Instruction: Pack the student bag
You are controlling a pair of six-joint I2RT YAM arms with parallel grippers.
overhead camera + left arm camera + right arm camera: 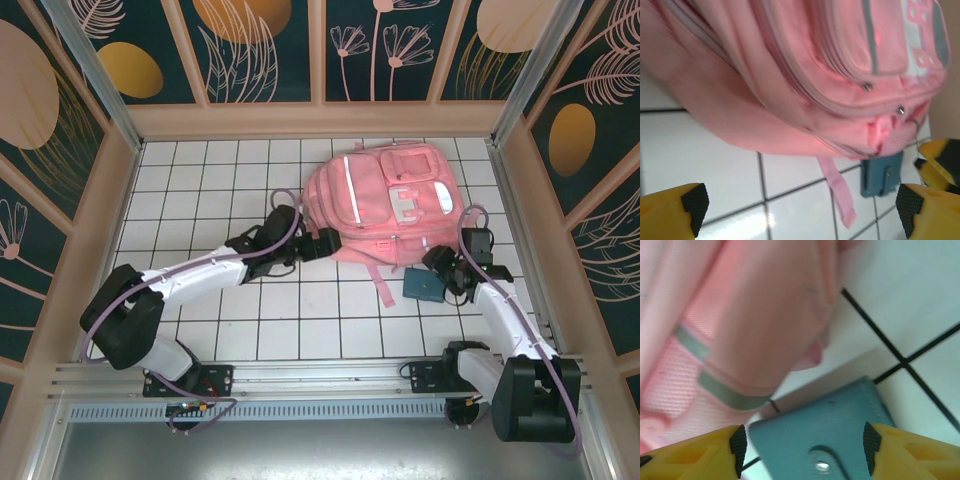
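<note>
White square tiles cover the bench (200,190). On the left, the left claw (325,243) reaches out low toward the near left edge of the big soft pink cloth student bag (390,200). Its yellow fingers (670,210) with black pads are spread wide and hold nothing. I think it is there to grab the bag's edge, so the bag will not slide or so it can be pulled open. The bag lies flat on the bench, a bit right of the middle, with its pockets facing up. Its zips look shut from here. A thin pink strap (383,285) trails off the near edge. Just beside the strap lies a flat blue-green case with a small silver snap (423,285), very near the bag. It is not inside yet, so the packing looks barely begun. On the right, the right claw (440,265) hangs over the case, one finger on each side, spread apart and not pinching it. It looks lined up to pick the case up.
</note>
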